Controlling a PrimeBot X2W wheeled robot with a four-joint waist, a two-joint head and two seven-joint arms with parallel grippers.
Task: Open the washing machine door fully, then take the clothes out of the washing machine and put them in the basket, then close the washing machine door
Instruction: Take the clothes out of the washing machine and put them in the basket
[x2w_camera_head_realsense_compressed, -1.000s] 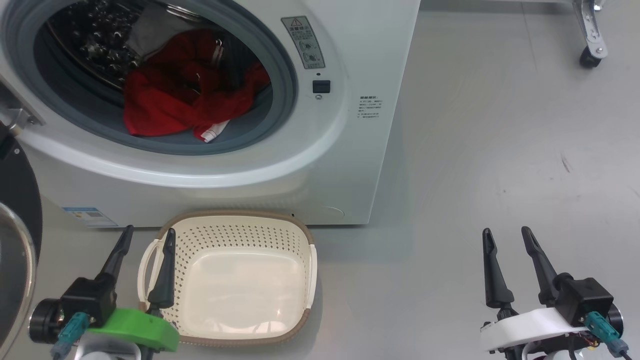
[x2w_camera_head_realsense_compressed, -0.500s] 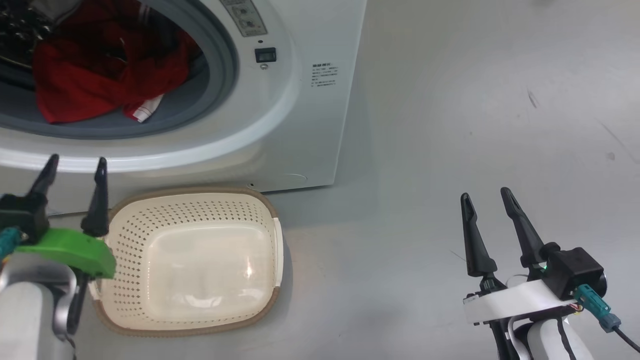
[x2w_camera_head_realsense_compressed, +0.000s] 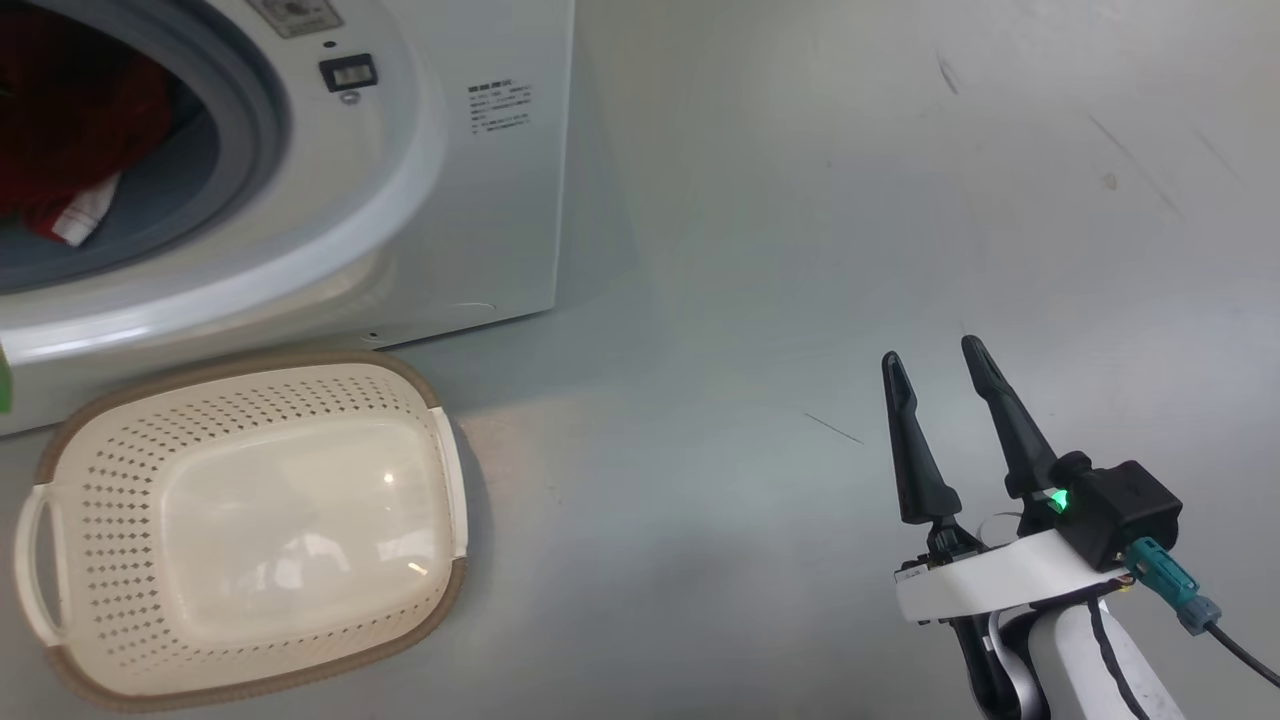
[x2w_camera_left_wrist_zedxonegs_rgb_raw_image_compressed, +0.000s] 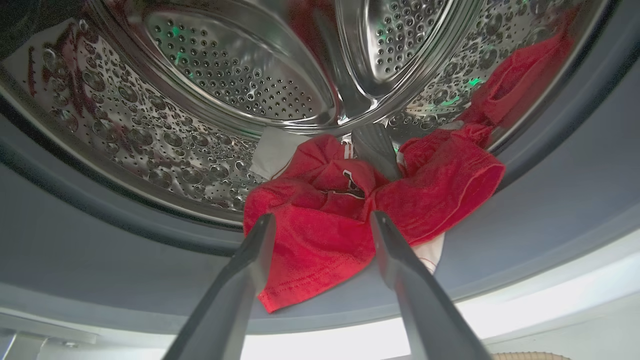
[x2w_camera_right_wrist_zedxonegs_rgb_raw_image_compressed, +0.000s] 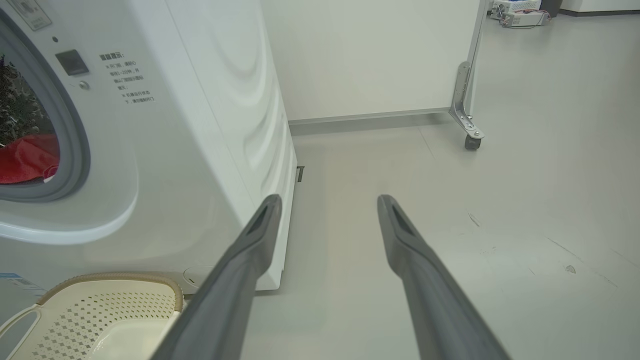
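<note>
The washing machine (x2w_camera_head_realsense_compressed: 480, 200) is cut off by the head view's top and left edges, and the clothes (x2w_camera_head_realsense_compressed: 70, 110) in it are cropped at the left. The printed label (x2w_camera_head_realsense_compressed: 498, 105) on its front is too small to be read. In the right wrist view, the basket (x2w_camera_right_wrist_zedxonegs_rgb_raw_image_compressed: 115, 276) is cut by the bottom edge

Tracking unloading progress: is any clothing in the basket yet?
No, the basket is bare inside; the red clothes lie in the drum.
</note>
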